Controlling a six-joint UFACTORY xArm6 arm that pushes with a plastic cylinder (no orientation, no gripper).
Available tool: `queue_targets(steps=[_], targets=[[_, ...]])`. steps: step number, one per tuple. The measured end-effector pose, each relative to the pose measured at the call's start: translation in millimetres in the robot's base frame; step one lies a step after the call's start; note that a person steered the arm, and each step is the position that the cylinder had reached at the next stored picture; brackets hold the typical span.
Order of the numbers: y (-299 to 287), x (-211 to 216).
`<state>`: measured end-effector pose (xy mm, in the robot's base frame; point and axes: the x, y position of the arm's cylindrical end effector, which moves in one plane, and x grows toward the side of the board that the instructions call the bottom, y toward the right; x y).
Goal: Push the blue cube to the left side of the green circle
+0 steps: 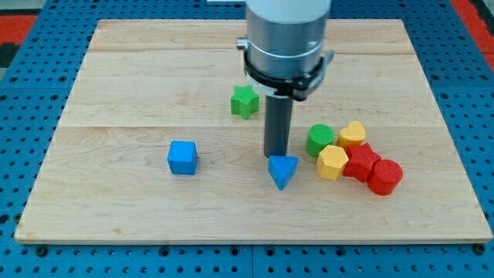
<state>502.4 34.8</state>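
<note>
The blue cube (183, 157) sits on the wooden board (116, 93) at the lower left of centre. The green circle (319, 140) stands right of centre, touching a yellow hexagon (332, 162) and a yellow heart (352, 133). My tip (276, 155) is the lower end of the dark rod; it stands between the cube and the circle, just above a blue triangle (282, 171) and touching or nearly touching it. The cube is well to the left of my tip.
A green star (244, 101) lies above my tip's left. Two red blocks (361, 162) (385, 177) sit right of the yellow hexagon. The arm's grey body (285, 38) hangs over the board's top middle.
</note>
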Motion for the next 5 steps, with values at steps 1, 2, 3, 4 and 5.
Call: queue_targets(steps=[1, 2, 3, 4, 5], targets=[[-68.5, 44.0], [-104.7, 65.7], [-160.0, 3.0], [-133.6, -26.4], [-174.1, -39.8]])
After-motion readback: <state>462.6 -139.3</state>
